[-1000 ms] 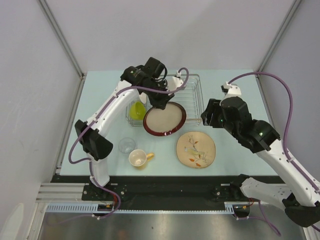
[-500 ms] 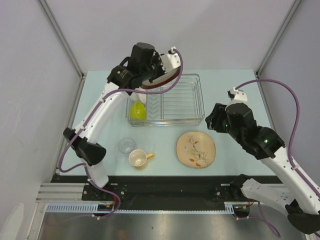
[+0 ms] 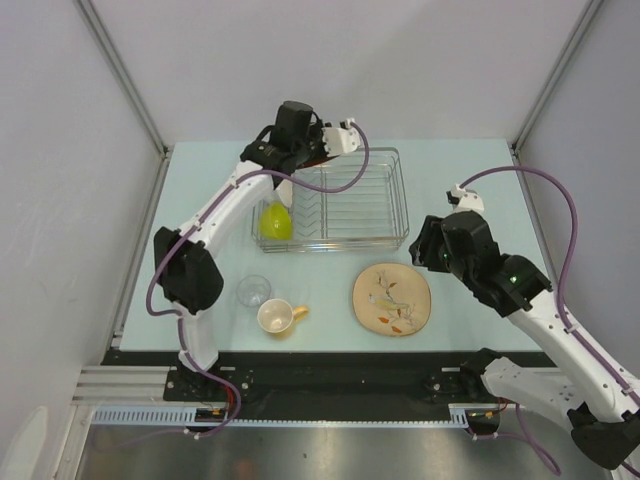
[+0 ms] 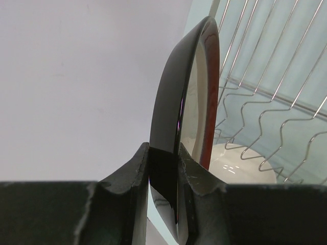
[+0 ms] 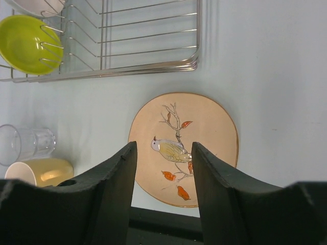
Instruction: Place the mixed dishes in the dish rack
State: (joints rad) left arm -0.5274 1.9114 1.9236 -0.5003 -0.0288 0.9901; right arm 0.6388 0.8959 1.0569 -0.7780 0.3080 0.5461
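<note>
Left gripper (image 4: 164,158) is clamped narrow on the red-rimmed plate (image 4: 173,102), one finger on the dark back and one on the beige face. The plate stands on edge, nearly upright, at the far-left corner of the rack (image 3: 400,200). In the top view the left gripper (image 3: 315,148) covers most of the plate, so we cannot tell whether the plate touches the wires. In the left wrist view the rack wires (image 4: 265,102) run just beside the plate's face and the white bowl (image 4: 235,166) sits low behind it.

Right gripper (image 5: 163,148) is about half open with nothing between the fingers. It hangs over the cream plate (image 5: 214,127), apart from it. In the top view the right gripper (image 3: 425,240) is just off the rack's near-right corner.

In the rack: the white bowl (image 3: 281,189) on the far-left side and the green bowl (image 3: 275,222) in the near-left corner, tipped on its side among the wires. The right wrist view also shows the green bowl (image 5: 25,43) inside the rack rim (image 5: 194,61).

On the bench (image 3: 470,180), outside the rack:
- cream plate (image 3: 392,298), flat, near the front of the rack, with a bird-and-branch print
- glass (image 3: 254,291), upright, left of the cream plate
- mug (image 3: 277,316), just beside the glass, handle pointing right

The right wrist view has the glass (image 5: 25,143) and mug (image 5: 43,171) at the lower left, close together; we cannot tell if they touch.
</note>
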